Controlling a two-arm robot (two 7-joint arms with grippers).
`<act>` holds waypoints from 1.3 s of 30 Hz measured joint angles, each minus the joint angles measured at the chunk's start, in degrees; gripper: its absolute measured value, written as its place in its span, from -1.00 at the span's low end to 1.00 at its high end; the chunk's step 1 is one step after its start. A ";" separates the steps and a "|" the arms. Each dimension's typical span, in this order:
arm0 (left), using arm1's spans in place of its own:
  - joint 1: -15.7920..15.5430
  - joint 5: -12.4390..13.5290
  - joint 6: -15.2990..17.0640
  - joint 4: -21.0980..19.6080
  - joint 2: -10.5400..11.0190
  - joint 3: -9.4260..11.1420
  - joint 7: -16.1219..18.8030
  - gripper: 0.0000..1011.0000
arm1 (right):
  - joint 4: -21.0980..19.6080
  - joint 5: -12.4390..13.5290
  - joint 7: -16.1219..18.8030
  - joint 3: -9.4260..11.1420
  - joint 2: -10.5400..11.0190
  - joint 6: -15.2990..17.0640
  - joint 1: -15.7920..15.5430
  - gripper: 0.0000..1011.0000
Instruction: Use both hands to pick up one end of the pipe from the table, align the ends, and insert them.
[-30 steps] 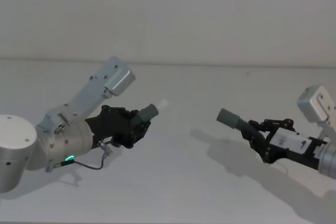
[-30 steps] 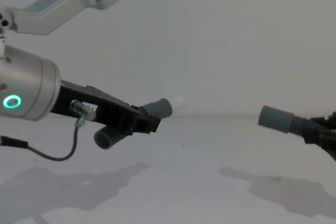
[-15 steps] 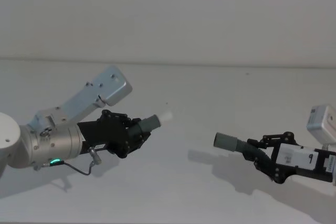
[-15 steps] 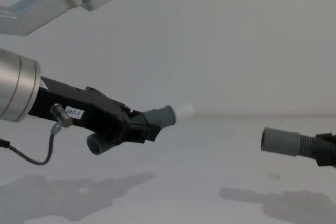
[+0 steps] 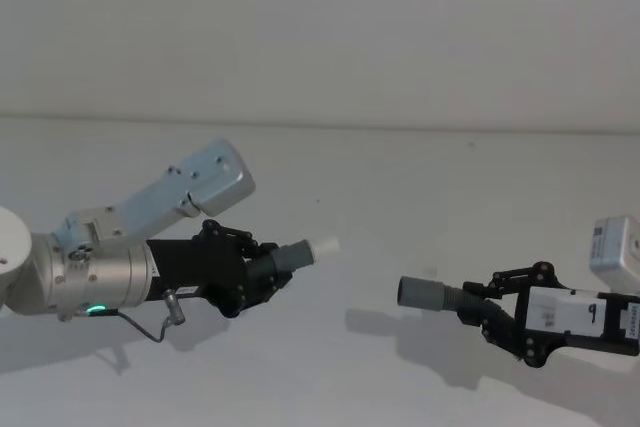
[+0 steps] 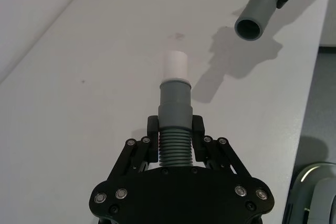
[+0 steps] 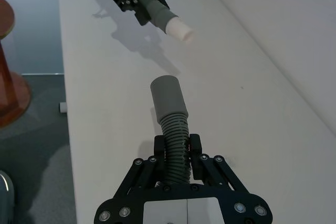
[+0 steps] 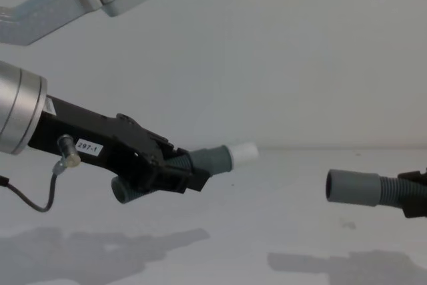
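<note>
Right hand [image 8: 417,197]: cut off by the chest view's edge, only fingertips in frame. Ribbed hose [image 7: 174,150] behind its grey cuff: rear part hidden between that hand's fingers. White-tipped piece [image 6: 174,124]: far end hidden under the left hand [image 6: 175,140].

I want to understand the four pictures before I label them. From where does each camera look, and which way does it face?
Head: high, looking down at the table; both arms show.
Chest: low, looking across; left gripper with the white-tipped pipe.
Left wrist: along the left gripper to the white tip.
Right wrist: along the right gripper to the grey cuff.
Both wrist views share both pipe ends.
</note>
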 joint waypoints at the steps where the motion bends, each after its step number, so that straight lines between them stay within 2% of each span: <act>1: -0.40 -0.03 -0.26 0.24 0.11 0.31 -0.50 -0.30 | -0.13 0.01 0.28 -0.20 0.12 -0.07 0.23 -0.46; 15: -3.01 -0.06 -1.49 1.96 0.60 2.75 -3.57 -0.30 | -0.11 -0.01 2.36 -2.29 0.22 0.13 2.58 -0.46; 39: -6.64 -0.58 -1.63 4.59 0.77 6.07 -7.28 -0.30 | 3.40 -1.10 4.00 -6.35 -2.22 2.91 8.52 -0.46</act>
